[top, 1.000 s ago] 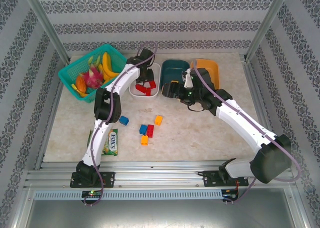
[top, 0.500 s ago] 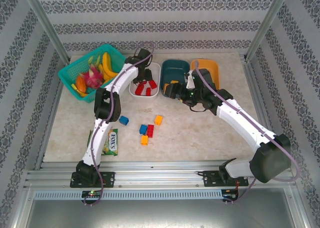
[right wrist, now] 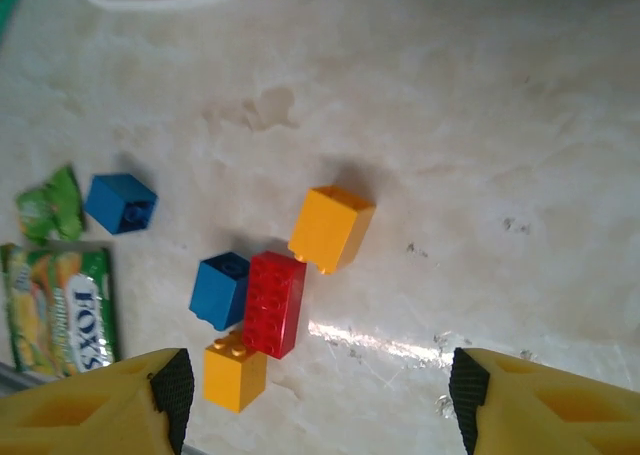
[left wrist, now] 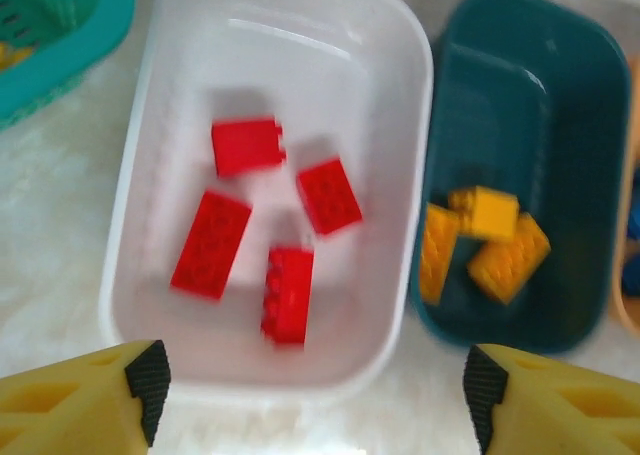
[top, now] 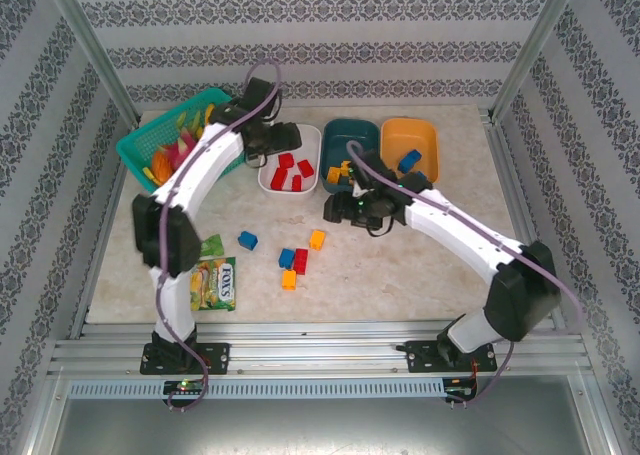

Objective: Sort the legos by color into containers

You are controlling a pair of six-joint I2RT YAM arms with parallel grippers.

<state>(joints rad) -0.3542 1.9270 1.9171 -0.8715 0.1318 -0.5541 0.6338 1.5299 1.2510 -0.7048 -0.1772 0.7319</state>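
The white tub (left wrist: pixel 300 55) holds several red bricks (left wrist: pixel 288 293). My left gripper (left wrist: pixel 315 390) hangs open above its near rim, empty; from above it (top: pixel 290 140) sits at the tub's (top: pixel 268 175) back-left. The dark teal tub (left wrist: pixel 540 105) contains three orange-yellow bricks (left wrist: pixel 485 210). A blue brick (top: pixel 408 160) lies in the orange tub (top: pixel 412 135). My right gripper (right wrist: pixel 315 390) is open and empty above the loose bricks: orange-yellow (right wrist: pixel 332 227), red (right wrist: pixel 273 303), blue (right wrist: pixel 220 289), orange-yellow (right wrist: pixel 235 373) and a lone blue one (right wrist: pixel 120 202). From above it (top: pixel 338 212) hovers right of that cluster (top: pixel 300 261).
A teal lattice basket of fruit (top: pixel 165 140) stands at the back left, under my left arm. A green snack packet (top: pixel 218 282) lies near the front left, with a small green wrapper (right wrist: pixel 50 205) beside it. Metal frame posts rise at the back corners.
My left arm has swung its elbow left and raised the gripper higher over the white tub. My right gripper has moved from the teal tub toward the loose bricks.
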